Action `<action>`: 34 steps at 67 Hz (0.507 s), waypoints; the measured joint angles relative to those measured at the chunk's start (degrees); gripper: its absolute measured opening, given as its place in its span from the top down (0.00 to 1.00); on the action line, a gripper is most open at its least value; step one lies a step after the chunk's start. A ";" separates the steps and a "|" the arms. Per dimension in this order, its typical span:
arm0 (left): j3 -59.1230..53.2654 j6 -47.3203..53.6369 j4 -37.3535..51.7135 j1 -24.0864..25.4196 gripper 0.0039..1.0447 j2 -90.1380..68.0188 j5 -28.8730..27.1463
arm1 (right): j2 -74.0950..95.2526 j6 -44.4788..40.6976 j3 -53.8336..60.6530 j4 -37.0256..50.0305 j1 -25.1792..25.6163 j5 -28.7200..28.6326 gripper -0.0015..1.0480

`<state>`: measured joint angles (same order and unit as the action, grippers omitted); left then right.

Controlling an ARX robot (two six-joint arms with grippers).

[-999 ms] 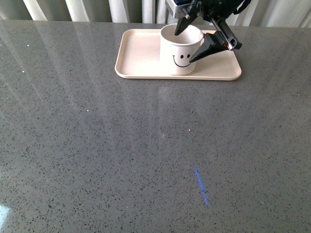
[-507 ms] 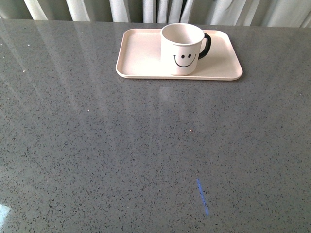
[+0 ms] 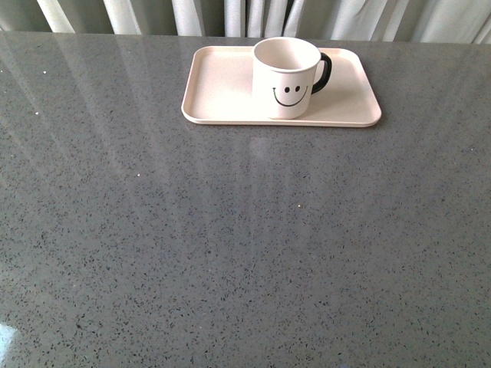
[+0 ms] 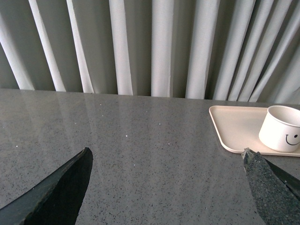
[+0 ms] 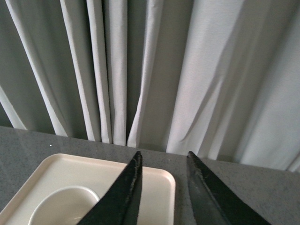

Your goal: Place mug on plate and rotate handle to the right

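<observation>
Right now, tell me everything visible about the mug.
The mug is cream-white and ceramic-looking, with a black smiley face printed on the side facing the front camera. Its glossy black handle points right. It stands upright and looks empty, on the right half of the pale pink-beige plate. Nothing else touches it; neither end effector holds it.

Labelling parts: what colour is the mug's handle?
Glossy black, against the cream-white mug. The handle shows best in the front view.

A grey speckled table (image 3: pixel 230 245) fills the front view, glossy with pale reflections. Pleated whitish curtains (image 4: pixel 159 47) hang behind it.
</observation>
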<state>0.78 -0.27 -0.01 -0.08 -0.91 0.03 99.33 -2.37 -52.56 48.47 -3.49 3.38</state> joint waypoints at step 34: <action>0.00 0.00 0.00 0.00 0.09 0.00 -0.02 | -22.99 1.77 34.14 8.81 3.56 -3.39 0.98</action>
<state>0.78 -0.27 -0.01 -0.08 -0.91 0.01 76.34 -0.60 -18.41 57.28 0.08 -0.01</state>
